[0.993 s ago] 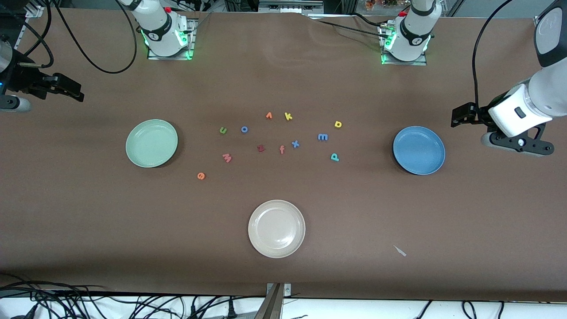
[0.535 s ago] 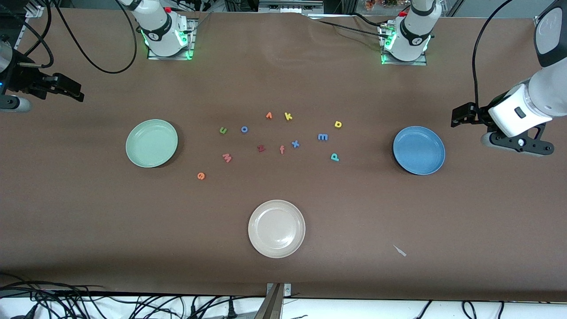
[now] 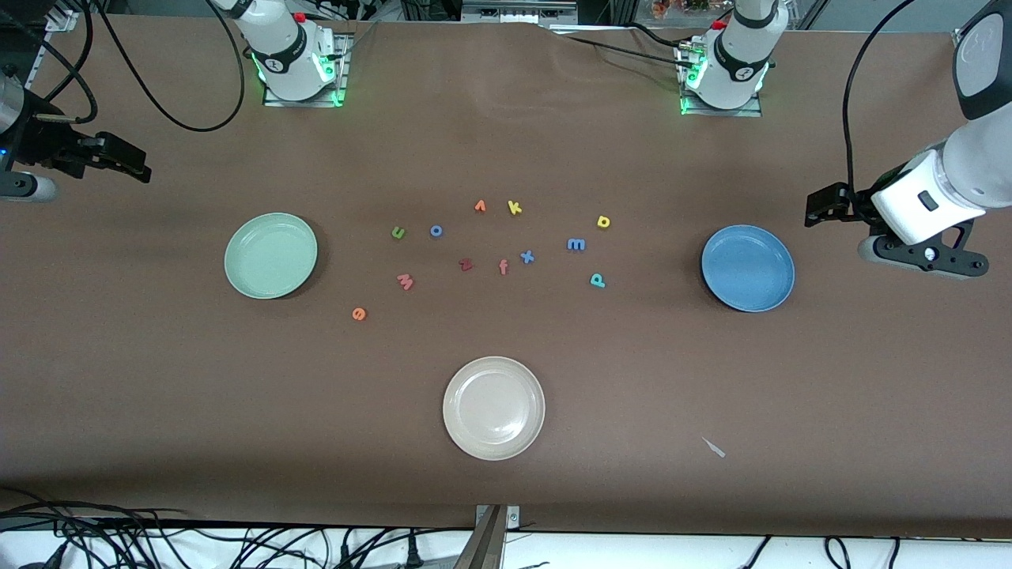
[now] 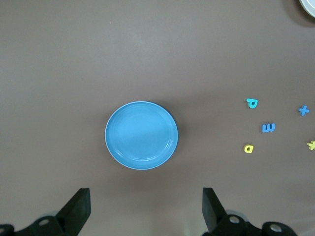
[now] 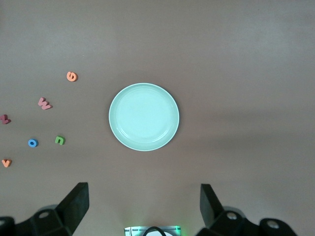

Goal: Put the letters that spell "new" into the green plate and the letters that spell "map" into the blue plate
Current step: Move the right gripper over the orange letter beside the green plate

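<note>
The green plate (image 3: 270,255) (image 5: 143,116) lies toward the right arm's end, the blue plate (image 3: 748,268) (image 4: 141,135) toward the left arm's end. Between them lie the green n (image 3: 398,232) (image 5: 59,140), pinkish w (image 3: 405,281) (image 5: 44,103) and orange e (image 3: 359,314) (image 5: 72,76). The blue m (image 3: 576,244) (image 4: 268,128), yellow a (image 3: 603,222) (image 4: 248,148) and teal p (image 3: 598,280) (image 4: 251,103) lie closer to the blue plate. My left gripper (image 3: 816,209) (image 4: 146,211) hangs open in the air beside the blue plate. My right gripper (image 3: 136,164) (image 5: 143,206) hangs open beside the green plate. Both are empty.
A cream-white plate (image 3: 493,408) sits nearer the camera, mid-table. Other letters lie among the task ones: blue o (image 3: 436,231), orange v (image 3: 480,206), yellow k (image 3: 515,208), dark red z (image 3: 466,265), salmon f (image 3: 503,267), blue x (image 3: 526,256). A small pale scrap (image 3: 714,448) lies near the front edge.
</note>
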Robot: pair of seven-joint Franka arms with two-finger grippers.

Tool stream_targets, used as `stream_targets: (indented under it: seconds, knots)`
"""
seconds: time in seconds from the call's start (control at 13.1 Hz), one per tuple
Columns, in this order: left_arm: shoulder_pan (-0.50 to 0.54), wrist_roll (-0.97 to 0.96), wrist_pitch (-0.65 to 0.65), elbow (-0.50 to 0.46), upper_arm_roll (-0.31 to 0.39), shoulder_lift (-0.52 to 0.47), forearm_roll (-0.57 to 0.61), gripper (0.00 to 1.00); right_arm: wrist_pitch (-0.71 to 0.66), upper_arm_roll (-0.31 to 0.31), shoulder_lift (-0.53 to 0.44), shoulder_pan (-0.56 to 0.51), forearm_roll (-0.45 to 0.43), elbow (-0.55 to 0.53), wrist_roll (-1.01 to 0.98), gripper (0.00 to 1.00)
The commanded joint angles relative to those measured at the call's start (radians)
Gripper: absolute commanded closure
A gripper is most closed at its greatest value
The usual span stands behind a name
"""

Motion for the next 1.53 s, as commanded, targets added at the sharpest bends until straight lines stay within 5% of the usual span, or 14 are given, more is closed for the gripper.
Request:
stream_targets:
  seconds: [0.0, 0.76, 1.45]
  knots:
    - [-0.004, 0.014, -0.003, 0.020, 0.001, 0.008, -0.002, 0.00, -0.006, 0.006, 0.009, 0.004, 0.011, 0.007, 0.003, 0.00]
    - [-0.004, 0.014, -0.001, 0.020, 0.001, 0.011, -0.004, 0.00, 0.025, 0.007, 0.150, 0.074, 0.010, 0.115, -0.003, 0.00]
    - [-0.004, 0.010, -0.001, 0.021, 0.000, 0.013, -0.005, 0.00, 0.425, 0.006, 0.371, 0.266, -0.001, 0.075, 0.222, 0.01]
